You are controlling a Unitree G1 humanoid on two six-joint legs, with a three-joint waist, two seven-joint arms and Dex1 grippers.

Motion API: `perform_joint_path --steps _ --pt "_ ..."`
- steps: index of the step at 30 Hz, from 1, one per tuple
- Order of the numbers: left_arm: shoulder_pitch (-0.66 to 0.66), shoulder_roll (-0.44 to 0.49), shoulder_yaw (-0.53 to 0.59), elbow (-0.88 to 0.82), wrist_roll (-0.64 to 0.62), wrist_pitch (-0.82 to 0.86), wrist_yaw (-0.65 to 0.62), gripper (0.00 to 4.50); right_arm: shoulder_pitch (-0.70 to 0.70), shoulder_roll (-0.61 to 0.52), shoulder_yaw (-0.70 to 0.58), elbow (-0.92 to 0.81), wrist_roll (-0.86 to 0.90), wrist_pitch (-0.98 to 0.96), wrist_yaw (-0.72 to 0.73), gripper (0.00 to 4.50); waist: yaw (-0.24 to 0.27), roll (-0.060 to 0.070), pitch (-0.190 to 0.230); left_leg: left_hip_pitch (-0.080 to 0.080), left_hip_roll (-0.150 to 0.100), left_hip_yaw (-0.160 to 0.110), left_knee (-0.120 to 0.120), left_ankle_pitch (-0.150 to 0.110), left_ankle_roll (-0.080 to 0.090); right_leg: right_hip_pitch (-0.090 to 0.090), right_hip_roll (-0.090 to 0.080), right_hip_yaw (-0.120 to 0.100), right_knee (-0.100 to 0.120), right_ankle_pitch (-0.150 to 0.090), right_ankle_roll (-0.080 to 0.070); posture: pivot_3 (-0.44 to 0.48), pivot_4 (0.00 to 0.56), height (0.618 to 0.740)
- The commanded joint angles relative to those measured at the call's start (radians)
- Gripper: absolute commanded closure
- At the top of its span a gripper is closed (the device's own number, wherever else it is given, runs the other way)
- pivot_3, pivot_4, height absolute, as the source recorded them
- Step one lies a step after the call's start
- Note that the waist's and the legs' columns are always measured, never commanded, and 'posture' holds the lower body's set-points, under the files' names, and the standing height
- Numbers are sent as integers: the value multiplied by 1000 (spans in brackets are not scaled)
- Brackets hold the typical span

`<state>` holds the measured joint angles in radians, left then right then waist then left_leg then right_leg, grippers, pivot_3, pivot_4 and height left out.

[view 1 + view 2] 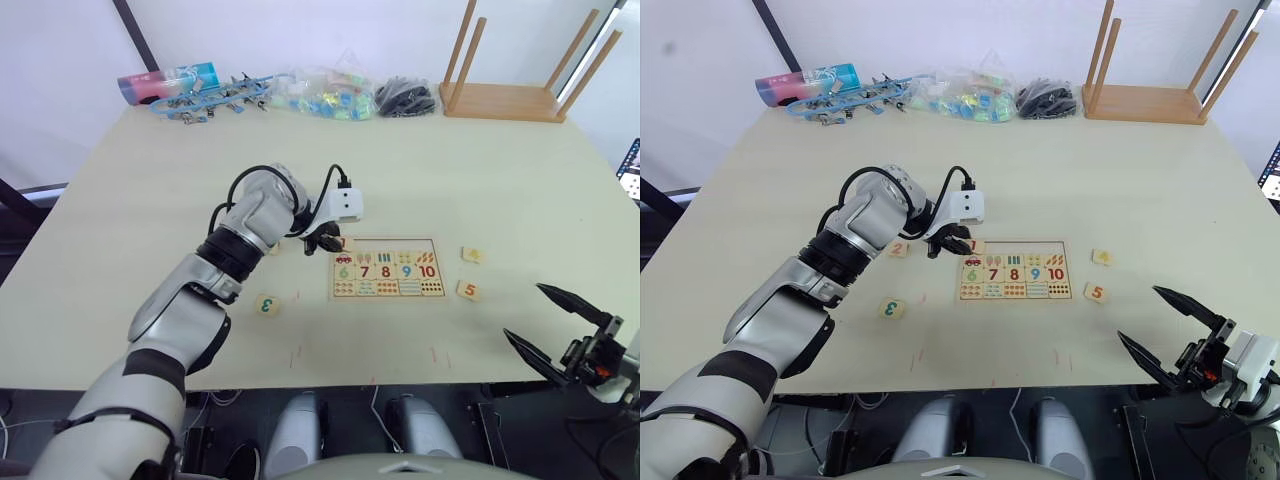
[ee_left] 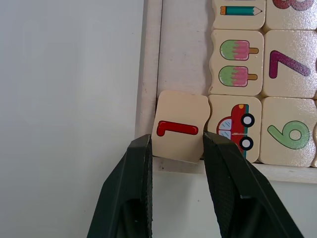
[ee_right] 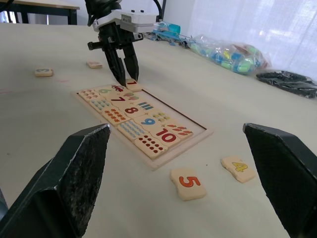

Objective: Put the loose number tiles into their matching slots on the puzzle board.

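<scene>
Now left claw (image 2: 172, 148) pinches red "1" tile (image 2: 178, 126); right claw (image 3: 178, 168) wide open, empty.

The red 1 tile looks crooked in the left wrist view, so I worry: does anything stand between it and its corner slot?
Nothing visible blocks it. The red 1 tile sits between the left gripper's fingers, tilted, overlapping the puzzle board's frame edge, beside the car tile.
</scene>
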<state>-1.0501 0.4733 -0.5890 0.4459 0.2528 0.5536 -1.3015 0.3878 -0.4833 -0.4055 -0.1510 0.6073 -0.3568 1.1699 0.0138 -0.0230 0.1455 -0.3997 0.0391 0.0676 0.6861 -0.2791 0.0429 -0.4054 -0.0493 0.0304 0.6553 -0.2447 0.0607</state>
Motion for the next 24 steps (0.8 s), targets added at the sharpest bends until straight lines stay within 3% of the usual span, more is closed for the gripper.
perform_joint_path --steps 1,19,21,23,24 --pt "-16 -2 13 -20 5 -8 2 3479 7 -4 -12 -14 14 -16 0 0 0 0 0 0 0 0 0 0 0 0 0 0 0 0 0 0 150 737" --pt "-27 -3 25 -10 -3 -26 7 3479 9 -11 -10 -21 12 -6 -2 0 0 0 0 0 0 0 0 0 0 0 0 0 0 0 0 0 150 737" --pt "-29 -2 26 -9 -4 -25 6 2447 8 -11 -10 -20 11 -6 -3 0 0 0 0 0 0 -1 0 0 0 0 0 0 0 0 0 0 150 737" --pt "-29 0 25 -10 -1 -33 9 1631 8 -11 -10 -20 10 -5 -4 0 0 0 0 0 0 -1 0 0 0 0 0 0 0 0 0 0 150 737" --pt "-29 1 24 -10 1 -39 11 1434 8 -11 -10 -20 9 -5 -4 0 0 0 0 0 0 -1 0 0 0 0 0 0 0 0 0 0 150 737"
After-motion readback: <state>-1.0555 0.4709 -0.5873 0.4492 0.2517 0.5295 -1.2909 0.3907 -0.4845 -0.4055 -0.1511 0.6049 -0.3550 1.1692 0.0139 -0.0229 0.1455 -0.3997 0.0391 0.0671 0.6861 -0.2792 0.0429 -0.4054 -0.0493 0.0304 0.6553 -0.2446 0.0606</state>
